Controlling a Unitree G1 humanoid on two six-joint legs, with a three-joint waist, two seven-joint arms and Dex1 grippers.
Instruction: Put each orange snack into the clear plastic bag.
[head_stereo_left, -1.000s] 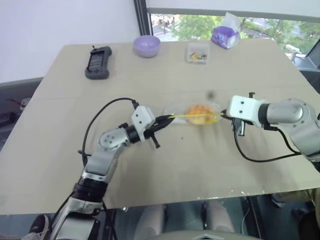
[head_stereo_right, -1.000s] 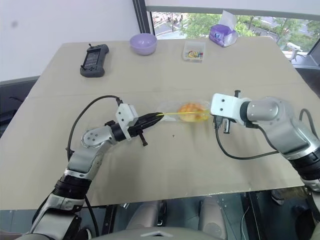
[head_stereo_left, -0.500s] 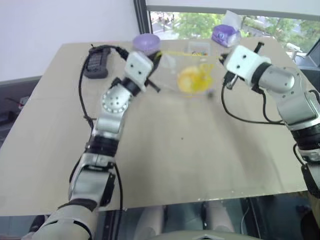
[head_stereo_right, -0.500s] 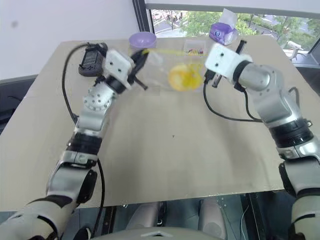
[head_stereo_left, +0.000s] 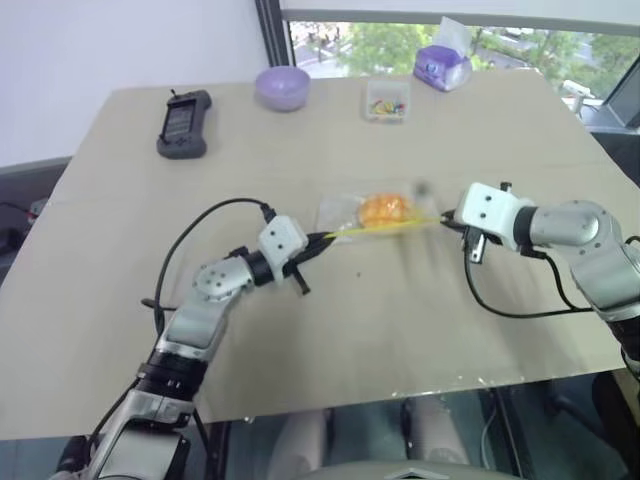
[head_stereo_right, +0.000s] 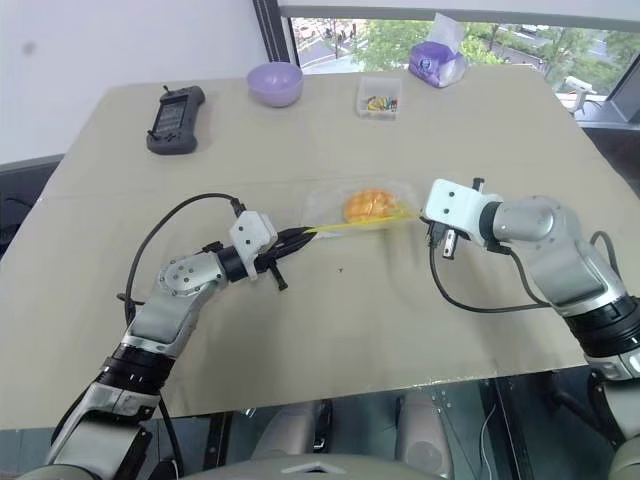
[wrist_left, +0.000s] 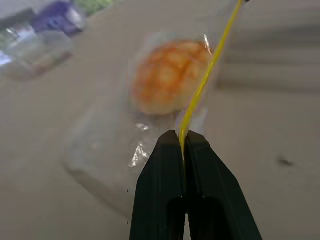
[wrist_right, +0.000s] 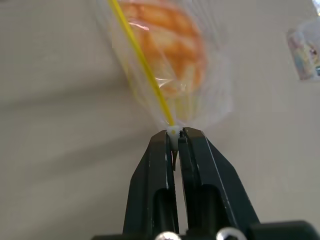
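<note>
The left gripper is pinching one end of the clear plastic bag, its fingers clamped on the yellow strip, while the right gripper is clamping the other end. The bag is resting low over the middle of the tabletop, its long axis running left to right between them, with the orange snack inside. If either grip is slipping, the strip could sag and spill the bun.
</note>
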